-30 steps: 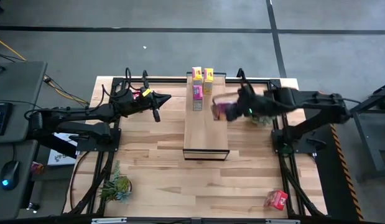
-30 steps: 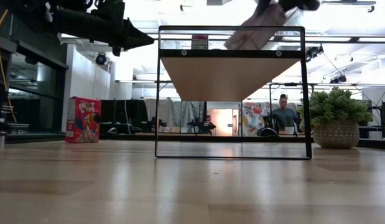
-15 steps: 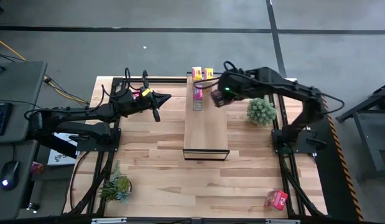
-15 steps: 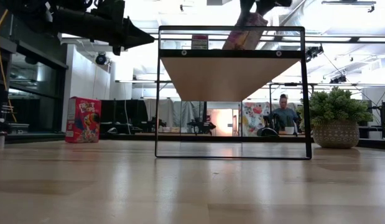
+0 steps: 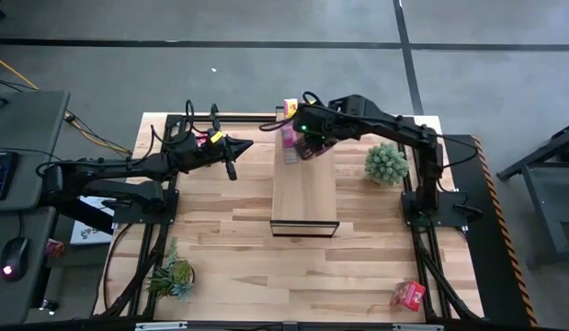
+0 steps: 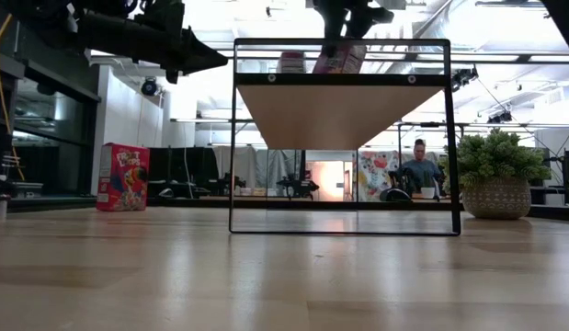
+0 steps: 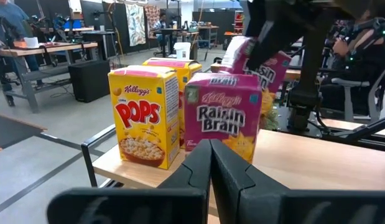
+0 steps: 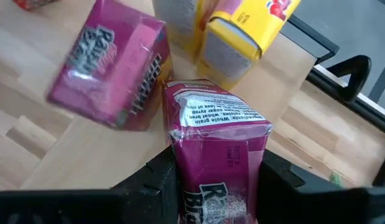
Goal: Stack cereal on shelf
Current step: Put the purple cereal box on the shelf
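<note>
Over the shelf (image 5: 303, 188), the right gripper (image 5: 307, 144) has its fingers pinching a pink Raisin Bran box (image 8: 218, 158), mid-placement beside its standing twin (image 7: 222, 115). Next: lower squarely, then release. Left gripper (image 5: 231, 167) waits, fingers pressed together.

Two dark arms, blk cables, green LED.

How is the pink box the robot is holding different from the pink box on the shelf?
The held pink box hangs tilted between the right gripper's fingers; the standing pink box rests upright on the shelf, untouched. The held one is beside the standing one. Both are pink Raisin Bran boxes.
</note>
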Action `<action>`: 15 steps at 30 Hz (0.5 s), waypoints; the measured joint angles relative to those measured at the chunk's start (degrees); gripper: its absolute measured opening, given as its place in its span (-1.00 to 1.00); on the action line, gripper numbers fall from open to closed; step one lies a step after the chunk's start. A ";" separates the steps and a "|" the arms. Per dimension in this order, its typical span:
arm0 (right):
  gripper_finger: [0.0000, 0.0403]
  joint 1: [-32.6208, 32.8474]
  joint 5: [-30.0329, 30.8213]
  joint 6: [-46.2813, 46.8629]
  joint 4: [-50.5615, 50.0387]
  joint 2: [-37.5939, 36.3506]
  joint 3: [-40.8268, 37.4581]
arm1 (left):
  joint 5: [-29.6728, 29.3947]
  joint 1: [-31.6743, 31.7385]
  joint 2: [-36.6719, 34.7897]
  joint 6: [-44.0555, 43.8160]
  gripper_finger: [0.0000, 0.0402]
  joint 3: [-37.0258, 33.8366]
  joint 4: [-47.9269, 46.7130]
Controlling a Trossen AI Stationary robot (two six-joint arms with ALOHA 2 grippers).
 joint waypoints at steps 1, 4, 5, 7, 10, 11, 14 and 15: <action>-0.30 -0.19 0.00 0.29 0.05 0.02 -0.01 | 0.00 0.00 0.00 0.00 -1.00 0.00 0.01; -0.30 -0.63 0.28 1.71 0.07 0.02 0.00 | 0.00 0.00 0.00 0.00 -1.00 0.00 0.02; -0.30 -0.86 0.18 2.37 0.07 0.02 0.00 | 0.00 0.00 0.00 -0.02 -1.00 0.00 0.02; -0.30 -1.22 -1.23 3.83 0.07 0.02 0.00 | 0.00 0.00 0.00 -0.02 -1.00 0.00 0.03; -0.30 -1.39 -1.95 4.57 0.07 0.02 -0.02 | 0.00 0.00 0.00 -0.17 -1.00 0.00 0.04; -0.30 -1.39 -1.93 4.34 0.07 0.02 -0.01 | 0.00 0.00 0.00 -0.20 -1.00 0.00 0.04; -0.29 -1.35 -1.78 3.57 0.07 0.02 -0.01 | 0.00 0.00 0.02 -0.20 -1.00 0.00 0.02; -0.29 -1.35 -1.70 3.51 0.07 0.02 0.00 | 0.02 0.00 0.02 -0.23 -1.00 0.00 0.00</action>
